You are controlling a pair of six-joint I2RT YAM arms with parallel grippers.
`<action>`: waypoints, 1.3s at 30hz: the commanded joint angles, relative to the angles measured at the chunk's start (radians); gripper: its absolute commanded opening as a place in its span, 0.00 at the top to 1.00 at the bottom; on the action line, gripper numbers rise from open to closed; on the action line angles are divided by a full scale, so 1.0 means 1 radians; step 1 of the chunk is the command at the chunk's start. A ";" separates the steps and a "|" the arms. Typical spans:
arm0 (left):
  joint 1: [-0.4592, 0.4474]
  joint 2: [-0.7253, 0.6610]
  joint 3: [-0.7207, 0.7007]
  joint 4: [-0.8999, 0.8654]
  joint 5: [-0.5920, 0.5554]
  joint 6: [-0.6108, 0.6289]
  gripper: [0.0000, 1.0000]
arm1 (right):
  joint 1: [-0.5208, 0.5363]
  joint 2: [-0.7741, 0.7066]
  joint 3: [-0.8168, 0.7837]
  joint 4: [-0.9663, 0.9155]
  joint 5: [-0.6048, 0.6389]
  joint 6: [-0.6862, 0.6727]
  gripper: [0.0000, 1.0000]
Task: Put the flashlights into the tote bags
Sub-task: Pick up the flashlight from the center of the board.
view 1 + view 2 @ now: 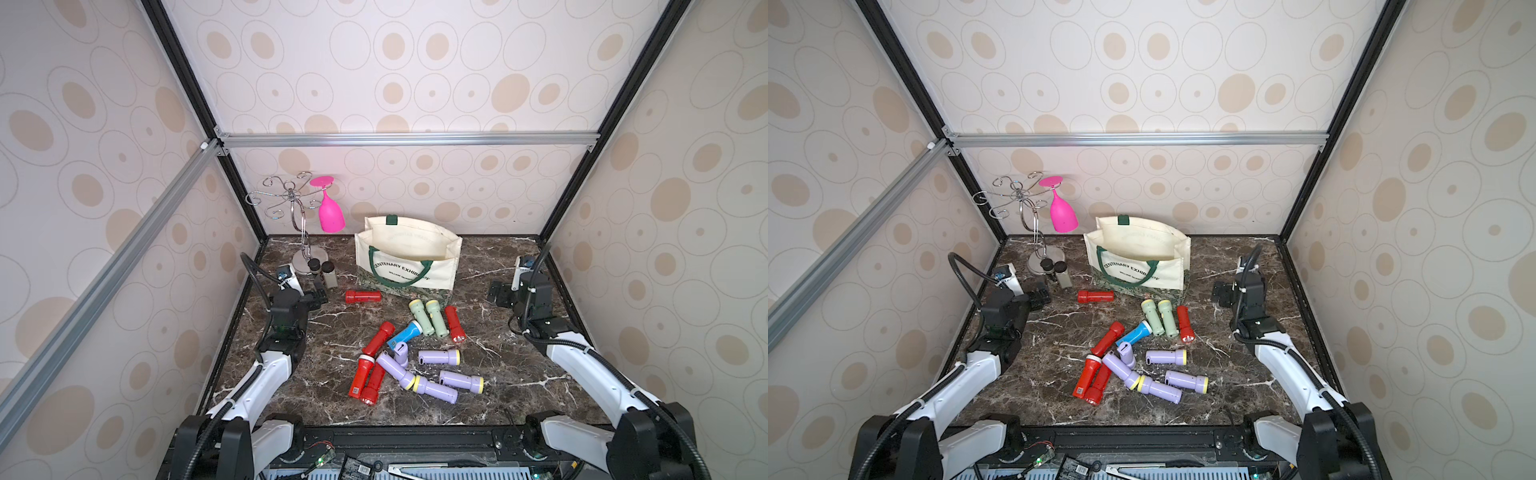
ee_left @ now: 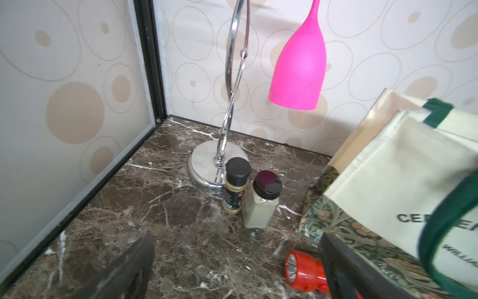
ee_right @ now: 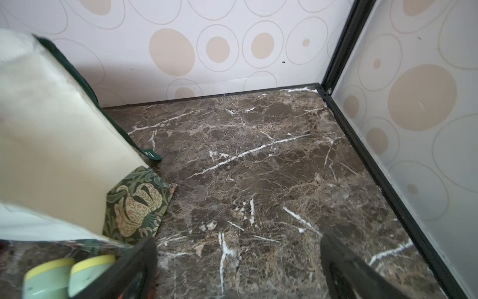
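Thirteen flashlights lie on the surface: five red, five lilac with yellow rings, two pale green, one blue. All are outside the bag.

The nearest group holds three red and five lilac units, several touching or crossing. Just beyond it, the blue flashlight lies just beside the pale green pair, which rests side by side. One red unit lies just beside that pair on the right. A single red flashlight lies apart, near the bag's front left corner.

One bag stands upright at the far middle of the surface. Its mouth is open and a green handle hangs over the printed front.

At the far left, two dark-capped jars stand together against the base of one chrome rack. The rack carries one pink glass, hung upside down.

Each arm extends along its own side edge. The left claw sits low near the jars, jaws wide, holding nothing. The right claw sits low, well apart from the bag, jaws wide, holding nothing.
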 commanded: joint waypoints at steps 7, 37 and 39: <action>-0.206 0.005 0.154 -0.499 0.288 -0.189 0.00 | 0.097 0.012 0.204 -0.662 -0.109 0.250 0.02; -0.883 0.355 0.487 -0.851 -0.050 -0.342 0.08 | 0.321 -0.178 0.090 -0.686 -0.527 0.162 0.01; -0.892 0.358 0.477 -0.853 -0.066 -0.358 0.09 | 0.322 -0.175 0.087 -0.687 -0.533 0.152 0.01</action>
